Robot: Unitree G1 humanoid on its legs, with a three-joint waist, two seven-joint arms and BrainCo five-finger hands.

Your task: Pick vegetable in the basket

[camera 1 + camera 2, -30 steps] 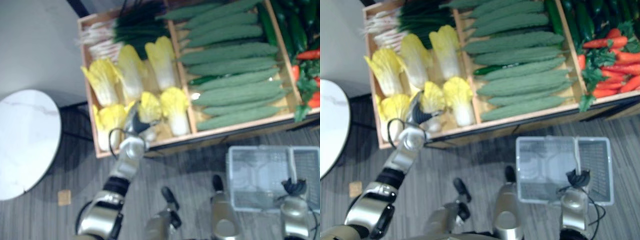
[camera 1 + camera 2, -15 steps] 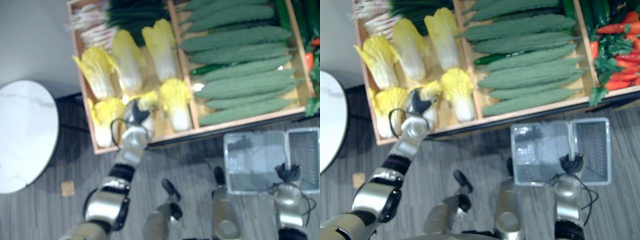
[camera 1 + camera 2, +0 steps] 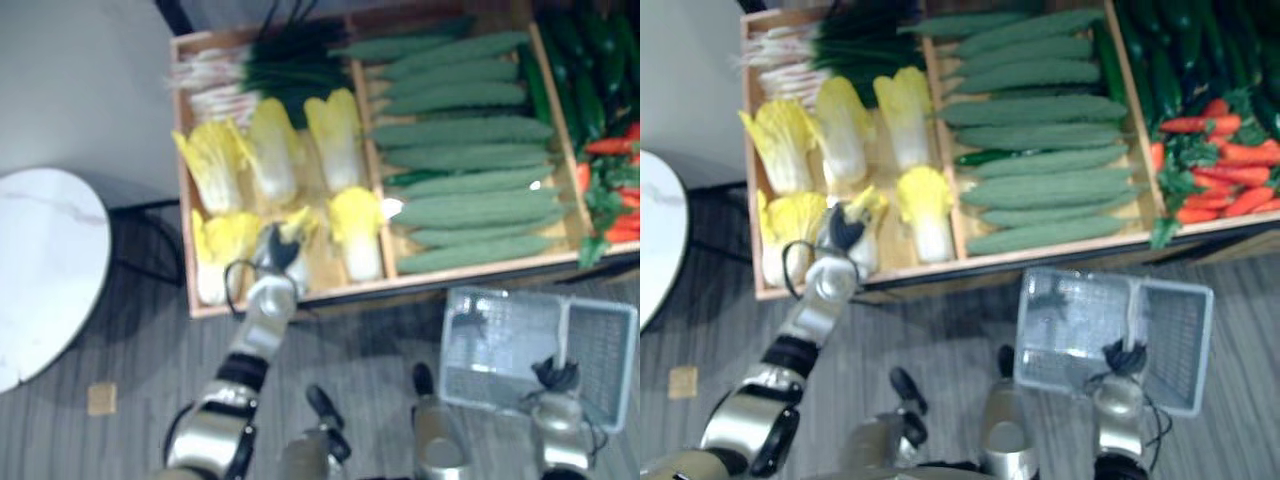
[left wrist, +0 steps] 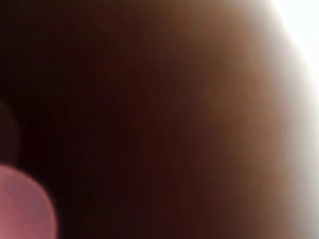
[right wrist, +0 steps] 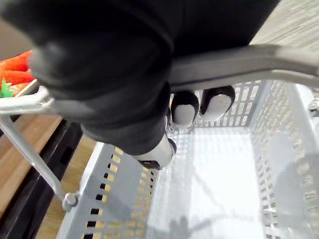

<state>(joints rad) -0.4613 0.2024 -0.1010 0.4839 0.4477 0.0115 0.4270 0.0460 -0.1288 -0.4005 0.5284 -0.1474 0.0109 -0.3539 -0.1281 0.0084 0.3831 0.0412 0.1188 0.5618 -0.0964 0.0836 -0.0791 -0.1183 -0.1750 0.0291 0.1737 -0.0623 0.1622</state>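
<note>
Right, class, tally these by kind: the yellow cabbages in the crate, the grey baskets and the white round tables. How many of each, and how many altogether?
yellow cabbages: 6
grey basket: 1
white round table: 1
Total: 8

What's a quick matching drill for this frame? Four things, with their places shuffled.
Things:
1. cabbages
2. bitter gourds
3. carrots
4. basket

Places:
A. above the floor, its handle in the right hand
B. middle compartment of the crate
C. compartment right of the gourds
D. left compartment, where the left hand reaches

Pairs: 1-D, 2-B, 3-C, 4-A
</note>
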